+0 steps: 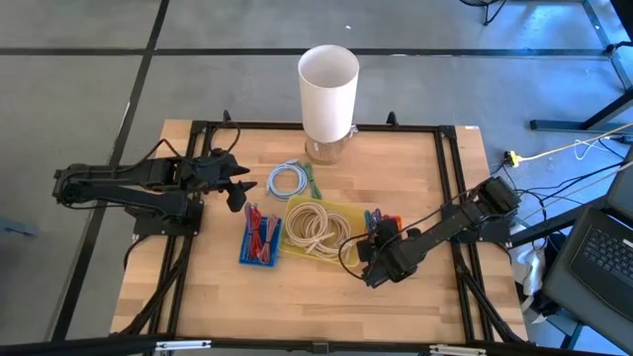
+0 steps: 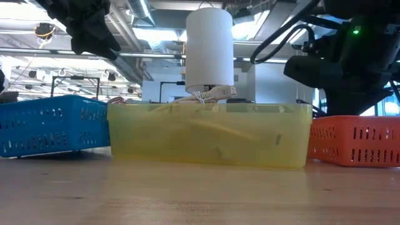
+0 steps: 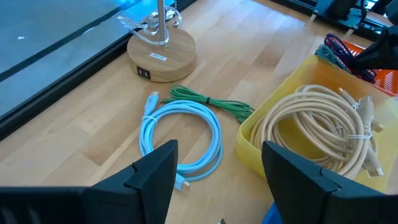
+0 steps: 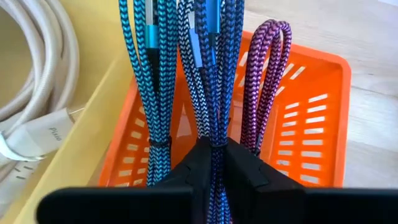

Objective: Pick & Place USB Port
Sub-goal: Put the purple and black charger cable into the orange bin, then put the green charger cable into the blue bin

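An orange basket (image 4: 311,93) next to the yellow basket (image 1: 297,240) holds bundled braided USB cables, several blue (image 4: 149,74) and one purple (image 4: 264,74). My right gripper (image 4: 214,163) is over that basket, pointing steeply down, shut on one blue bundle (image 4: 211,81). In the high view it (image 1: 379,245) covers most of the orange basket (image 1: 388,220). My left gripper (image 1: 243,190) hangs open above the table's left part, touching nothing; a light blue cable (image 3: 186,134) and a green cable (image 3: 211,102) lie on the wood ahead of it. My right gripper pinches the blue braided bundle (image 4: 216,146) between its two fingers, just below the thin tie around the bundle. The fingers come steeply from above and lie across the strands. The looped strands run on ahead over the orange basket; whether they rest in it I cannot tell.
The yellow basket holds coiled cream cables (image 3: 323,127). A blue basket (image 1: 262,239) with red cables stands to its left. A white cylinder lamp (image 1: 328,84) on a round wooden base (image 3: 161,50) stands at the table's far edge. Bare wood lies along the near edge.
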